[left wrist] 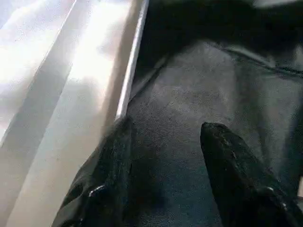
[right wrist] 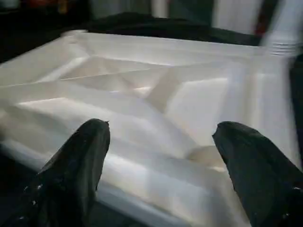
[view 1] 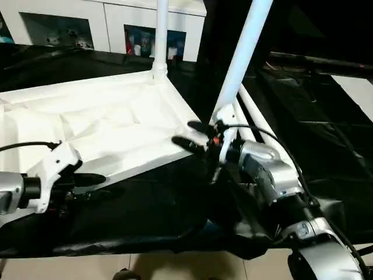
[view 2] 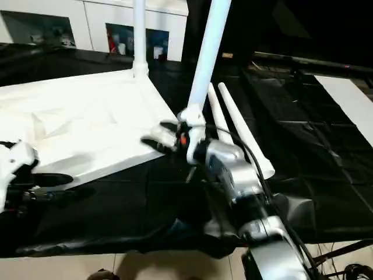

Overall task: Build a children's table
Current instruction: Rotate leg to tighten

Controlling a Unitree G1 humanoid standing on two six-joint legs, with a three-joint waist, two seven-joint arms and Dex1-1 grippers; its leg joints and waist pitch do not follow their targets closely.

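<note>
The children's table top (view 1: pixel 105 116) lies ribbed side up on the black cloth. One white leg (view 1: pixel 161 29) stands upright in the far corner socket. A second leg (view 1: pixel 247 46) leans in the near-right corner socket. Two loose legs (view 2: pixel 233 116) lie side by side on the cloth to the right of the top. My right gripper (view 1: pixel 186 134) is open just beside the near-right corner, facing the ribs (right wrist: pixel 161 90) with nothing between its fingers. Open as well, my left gripper (view 1: pixel 87 185) hovers over the cloth by the top's front edge (left wrist: pixel 128 80).
The black-draped work table (view 1: pixel 145 216) ends close in front of me, with pale floor (view 1: pixel 175 265) below. White cabinets (view 1: pixel 116 23) stand behind it. A white panel (view 1: pixel 355 87) lies at the far right. A cable loops over my right wrist.
</note>
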